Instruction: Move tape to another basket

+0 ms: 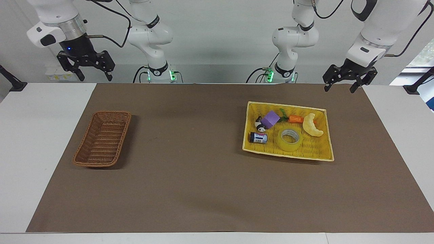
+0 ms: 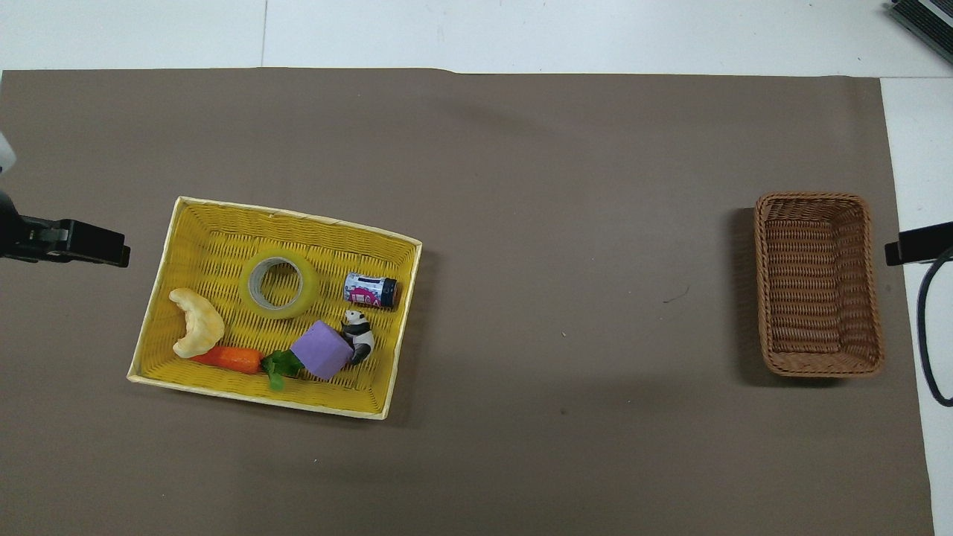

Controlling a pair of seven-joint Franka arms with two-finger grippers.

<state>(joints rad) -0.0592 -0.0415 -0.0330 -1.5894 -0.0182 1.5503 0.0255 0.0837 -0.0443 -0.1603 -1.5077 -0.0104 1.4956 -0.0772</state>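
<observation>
a: where is the tape (image 1: pixel 289 139) being kept?
b: it is lying flat in the yellow tray (image 1: pixel 320 154), beside the small can (image 1: pixel 258 137); the basket (image 1: pixel 102 138) is sitting well apart, toward the right arm's end of the counter (image 1: pixel 190 189)
a: and the tools?
b: the left tool (image 1: pixel 342 82) is being held spread and empty over the brown mat's edge near the tray; the right tool (image 1: pixel 90 66) is being held spread and empty, waiting
</observation>
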